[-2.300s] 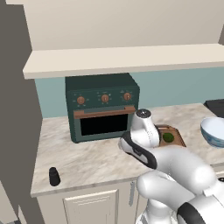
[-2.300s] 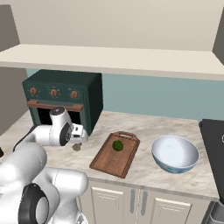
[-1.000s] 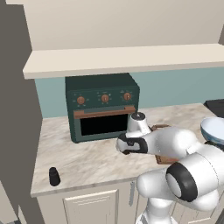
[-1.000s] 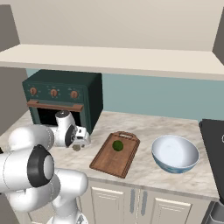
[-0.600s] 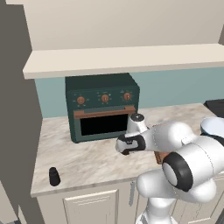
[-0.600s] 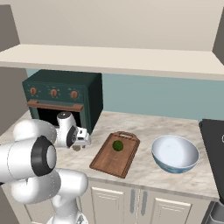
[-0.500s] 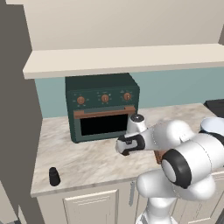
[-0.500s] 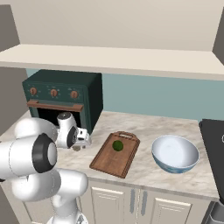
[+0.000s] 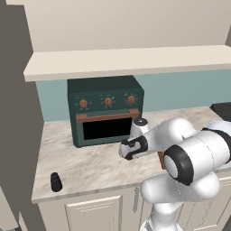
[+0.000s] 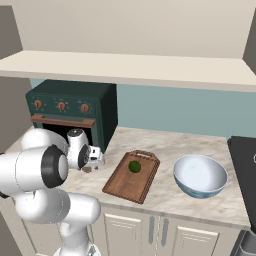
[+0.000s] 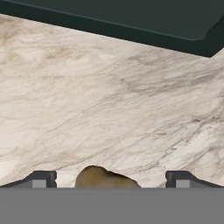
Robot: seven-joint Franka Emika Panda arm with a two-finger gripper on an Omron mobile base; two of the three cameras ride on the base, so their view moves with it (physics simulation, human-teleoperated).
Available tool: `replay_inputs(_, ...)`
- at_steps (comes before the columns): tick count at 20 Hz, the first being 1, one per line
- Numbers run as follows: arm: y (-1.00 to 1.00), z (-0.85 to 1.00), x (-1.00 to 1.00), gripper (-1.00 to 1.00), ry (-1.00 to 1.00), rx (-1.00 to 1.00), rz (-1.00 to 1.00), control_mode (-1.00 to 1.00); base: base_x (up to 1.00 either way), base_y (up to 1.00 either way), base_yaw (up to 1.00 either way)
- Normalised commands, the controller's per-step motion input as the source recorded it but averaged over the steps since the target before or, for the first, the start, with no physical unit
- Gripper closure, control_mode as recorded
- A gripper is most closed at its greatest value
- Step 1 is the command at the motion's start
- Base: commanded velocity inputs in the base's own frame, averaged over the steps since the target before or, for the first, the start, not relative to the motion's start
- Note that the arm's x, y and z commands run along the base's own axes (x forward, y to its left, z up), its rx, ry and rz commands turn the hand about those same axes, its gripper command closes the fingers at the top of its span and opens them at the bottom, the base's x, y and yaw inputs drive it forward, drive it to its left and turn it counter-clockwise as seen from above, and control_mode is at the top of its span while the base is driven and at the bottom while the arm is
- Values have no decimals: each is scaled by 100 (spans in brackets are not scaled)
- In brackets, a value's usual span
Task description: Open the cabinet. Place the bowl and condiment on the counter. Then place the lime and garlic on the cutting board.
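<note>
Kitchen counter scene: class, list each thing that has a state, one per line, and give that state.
hand: open, astride the garlic
garlic: on the counter, not gripped
lime: on the cutting board
bowl: upright on counter
condiment: upright on counter
toaster oven: door shut

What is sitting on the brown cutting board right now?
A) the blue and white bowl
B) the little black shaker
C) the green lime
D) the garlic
C: the lime rests on the cutting board, while the bowl stands beside it on the counter.
</note>
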Motion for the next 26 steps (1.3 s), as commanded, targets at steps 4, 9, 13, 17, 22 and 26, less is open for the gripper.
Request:
replay_inputs(4,0,-16,1,100,0,0,0,-100,0,0,0)
replay_inputs(9,-6,-20,0,100,1,0,0,-100,0,0,0)
replay_inputs(13,-13,-21,0,100,0,0,0,-100,0,0,0)
replay_inputs(17,-21,-19,0,100,0,0,0,-100,0,0,0)
replay_inputs(22,-15,-4,-3,100,-2,0,0,-100,0,0,0)
replay_inputs(26,-26,17,-21,100,-6,0,-2,-100,0,0,0)
